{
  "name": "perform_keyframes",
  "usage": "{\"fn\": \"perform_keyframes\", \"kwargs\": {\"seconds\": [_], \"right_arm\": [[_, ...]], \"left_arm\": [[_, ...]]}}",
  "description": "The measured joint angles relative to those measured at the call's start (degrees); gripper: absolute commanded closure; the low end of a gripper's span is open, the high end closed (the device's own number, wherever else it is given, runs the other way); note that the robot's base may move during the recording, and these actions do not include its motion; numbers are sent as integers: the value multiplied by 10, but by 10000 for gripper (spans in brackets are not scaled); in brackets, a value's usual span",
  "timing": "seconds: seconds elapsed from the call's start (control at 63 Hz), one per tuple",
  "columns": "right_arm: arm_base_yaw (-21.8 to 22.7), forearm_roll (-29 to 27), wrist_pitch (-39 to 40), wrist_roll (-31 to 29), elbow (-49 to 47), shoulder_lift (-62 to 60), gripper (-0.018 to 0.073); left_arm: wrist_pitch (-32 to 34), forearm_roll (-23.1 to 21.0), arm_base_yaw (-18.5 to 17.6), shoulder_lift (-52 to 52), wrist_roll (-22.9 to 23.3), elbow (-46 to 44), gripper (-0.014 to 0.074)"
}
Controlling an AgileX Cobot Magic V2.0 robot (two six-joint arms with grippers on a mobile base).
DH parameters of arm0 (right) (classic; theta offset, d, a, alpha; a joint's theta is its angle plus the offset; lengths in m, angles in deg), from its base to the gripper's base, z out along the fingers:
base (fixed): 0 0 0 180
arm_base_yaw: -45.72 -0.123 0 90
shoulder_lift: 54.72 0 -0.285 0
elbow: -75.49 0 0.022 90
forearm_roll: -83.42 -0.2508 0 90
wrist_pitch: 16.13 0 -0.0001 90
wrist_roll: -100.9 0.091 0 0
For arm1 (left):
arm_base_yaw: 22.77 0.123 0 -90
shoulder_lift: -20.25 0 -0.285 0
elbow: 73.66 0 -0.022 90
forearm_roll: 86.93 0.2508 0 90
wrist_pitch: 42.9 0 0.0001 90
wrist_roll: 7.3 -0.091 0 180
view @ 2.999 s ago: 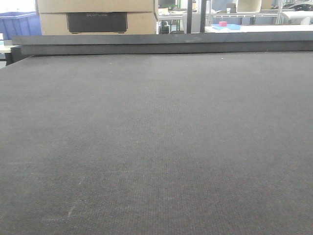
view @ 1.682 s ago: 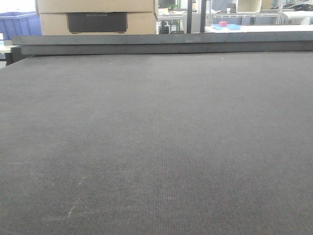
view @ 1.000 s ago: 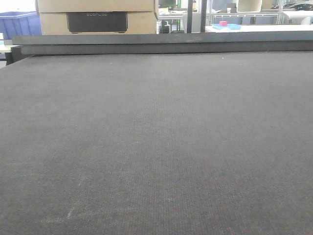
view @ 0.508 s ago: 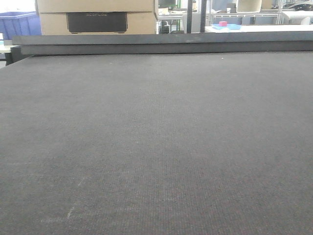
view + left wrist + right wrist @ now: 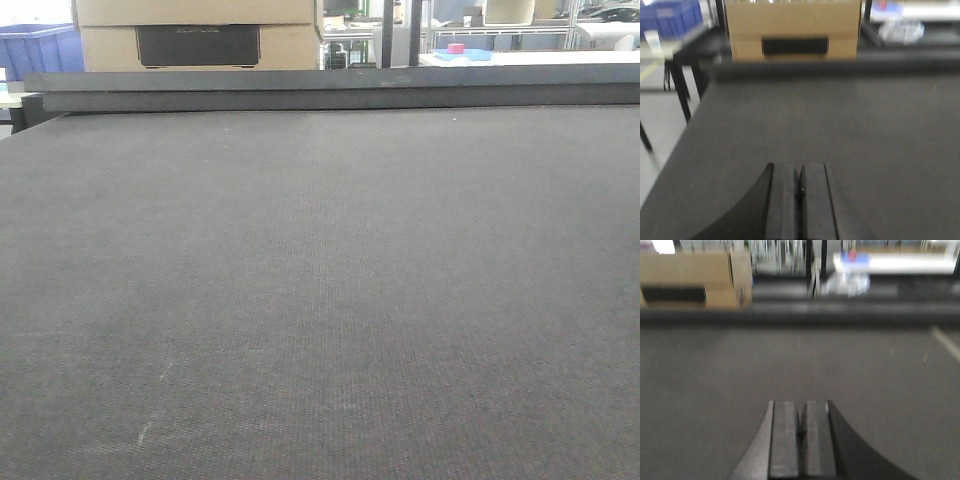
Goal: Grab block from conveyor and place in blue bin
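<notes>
The conveyor [image 5: 320, 280], a wide dark grey woven belt, fills the front view, with a dark rail [image 5: 330, 90] along its far edge. No block shows on it in any view. The blue bin [image 5: 35, 48] stands beyond the far left corner and also shows in the left wrist view as the blue bin [image 5: 671, 14]. My left gripper [image 5: 799, 168] hovers low over the belt near its left edge, shut with nothing between its fingers. Over the belt further right, my right gripper [image 5: 801, 406] is shut and empty too. Only a dark bit of my right gripper appears in the front view, at the right edge.
A cardboard box [image 5: 200, 35] with a dark panel stands behind the rail. Further back right, a white table [image 5: 530, 57] carries a small pink object [image 5: 456, 48] on something blue. Black table legs [image 5: 682, 92] and floor lie left of the belt.
</notes>
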Motion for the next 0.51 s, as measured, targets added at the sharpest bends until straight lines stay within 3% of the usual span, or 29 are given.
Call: {"fn": "perform_keyframes", "kwargs": {"seconds": [0.27,0.508], "right_arm": [[0,0,-149,1,-3,134,721],[0,0,-208,1,-3,209,721]], "left_arm": [[-45,-25,0,98,0,-3,707],[-50,-67,0,127,0,26,707]]}}
